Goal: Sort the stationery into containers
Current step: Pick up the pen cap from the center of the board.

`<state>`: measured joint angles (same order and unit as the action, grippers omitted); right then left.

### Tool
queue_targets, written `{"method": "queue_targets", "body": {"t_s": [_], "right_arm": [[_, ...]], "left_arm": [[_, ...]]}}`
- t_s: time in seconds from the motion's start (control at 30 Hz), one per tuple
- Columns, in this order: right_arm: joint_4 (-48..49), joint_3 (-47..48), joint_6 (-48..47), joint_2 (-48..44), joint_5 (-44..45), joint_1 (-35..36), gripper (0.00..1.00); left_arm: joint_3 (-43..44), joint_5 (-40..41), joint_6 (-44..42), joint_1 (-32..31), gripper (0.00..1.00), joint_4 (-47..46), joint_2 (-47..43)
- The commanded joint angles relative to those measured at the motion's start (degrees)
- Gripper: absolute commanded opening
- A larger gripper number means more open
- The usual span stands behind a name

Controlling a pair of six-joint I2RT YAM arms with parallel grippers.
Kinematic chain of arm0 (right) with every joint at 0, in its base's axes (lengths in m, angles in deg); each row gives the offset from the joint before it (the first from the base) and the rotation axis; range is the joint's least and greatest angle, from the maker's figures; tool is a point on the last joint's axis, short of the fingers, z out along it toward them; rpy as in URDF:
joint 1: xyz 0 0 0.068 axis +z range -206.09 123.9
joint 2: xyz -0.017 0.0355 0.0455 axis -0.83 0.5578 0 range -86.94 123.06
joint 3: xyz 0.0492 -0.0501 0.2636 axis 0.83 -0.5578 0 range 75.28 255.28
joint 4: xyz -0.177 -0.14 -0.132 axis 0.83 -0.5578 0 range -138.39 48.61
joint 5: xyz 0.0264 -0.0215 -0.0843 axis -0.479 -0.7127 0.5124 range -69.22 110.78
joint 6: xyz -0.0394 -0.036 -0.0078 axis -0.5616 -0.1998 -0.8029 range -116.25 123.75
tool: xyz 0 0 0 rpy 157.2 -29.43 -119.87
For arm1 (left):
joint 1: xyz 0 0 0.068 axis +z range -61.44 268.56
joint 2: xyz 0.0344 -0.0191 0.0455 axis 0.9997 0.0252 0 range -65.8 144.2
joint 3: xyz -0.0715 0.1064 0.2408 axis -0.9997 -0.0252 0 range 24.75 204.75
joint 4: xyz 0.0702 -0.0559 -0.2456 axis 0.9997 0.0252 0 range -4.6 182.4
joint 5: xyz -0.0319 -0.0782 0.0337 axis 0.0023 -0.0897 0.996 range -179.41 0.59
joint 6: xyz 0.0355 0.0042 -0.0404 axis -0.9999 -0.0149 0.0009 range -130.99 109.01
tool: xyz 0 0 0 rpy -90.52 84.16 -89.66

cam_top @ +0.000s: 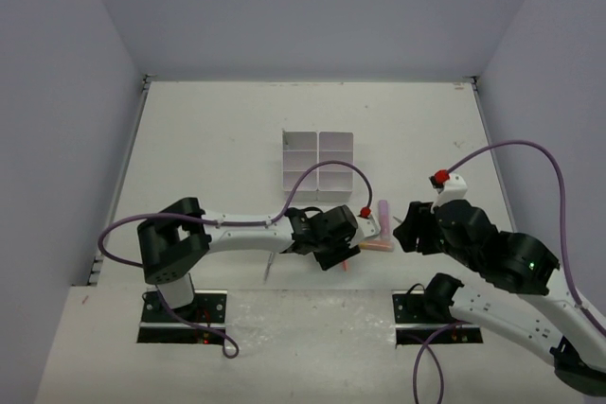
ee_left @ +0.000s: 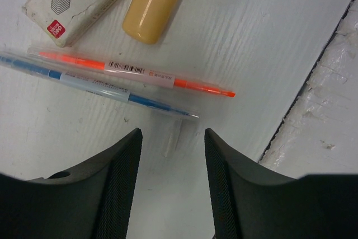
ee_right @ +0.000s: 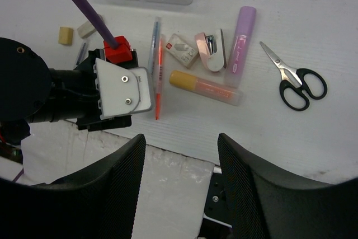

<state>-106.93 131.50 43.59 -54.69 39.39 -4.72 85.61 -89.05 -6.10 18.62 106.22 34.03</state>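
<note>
Both tilted downward: left pincer [ee_left: 172, 138] spread low beside the orange pen [ee_left: 140, 72], right pincer [ee_right: 182, 141] spread, empty, hovering higher.

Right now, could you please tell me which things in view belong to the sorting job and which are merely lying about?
Belongs to the job: white organizer, orange pen, blue pen, yellow marker, purple marker, scissors, tan eraser, staple box, pink stapler.

Not the job's: purple cable, base plate, both rig parts; no stray loose item that I can tell.
</note>
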Motion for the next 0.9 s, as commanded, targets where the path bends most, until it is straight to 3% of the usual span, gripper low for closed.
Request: {"method": "queue_targets", "body": {"t_s": [0.0, 0.87], "right_arm": [[0.76, 0.11, 0.16, 1.06, 0.72, 0.13, 0.58], [1.38, 0.02, -0.40, 1.47, -0.03, 0.16, 0.57]], "left_arm": [[0.75, -0.62, -1.11, -0.21, 0.51, 0.71, 0.36], [-1.22, -1.71, -0.50, -0.21, 0.37, 1.85, 4.60]]}}
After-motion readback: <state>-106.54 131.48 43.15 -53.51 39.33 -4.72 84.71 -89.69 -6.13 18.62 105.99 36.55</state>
